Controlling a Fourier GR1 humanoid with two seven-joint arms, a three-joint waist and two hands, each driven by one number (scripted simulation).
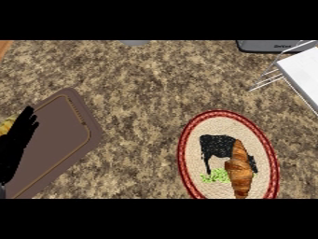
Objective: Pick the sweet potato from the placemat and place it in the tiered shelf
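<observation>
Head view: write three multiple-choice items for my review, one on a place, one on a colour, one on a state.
1. The sweet potato lies: A on the brown mat; B in the tiered shelf; C in a bowl.
2. The placemat's rim is: A blue; B red; C white.
3. The left robot hand is: A shut on the sweet potato; B open; C shut on a cup.
1A, it rests on the brown mat; 2B, a red band rings it; 3B, fingers straight, holding nothing.

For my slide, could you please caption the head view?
Croissant on round placemat, white shelf at upper right, left hand open over brown mat.
</observation>
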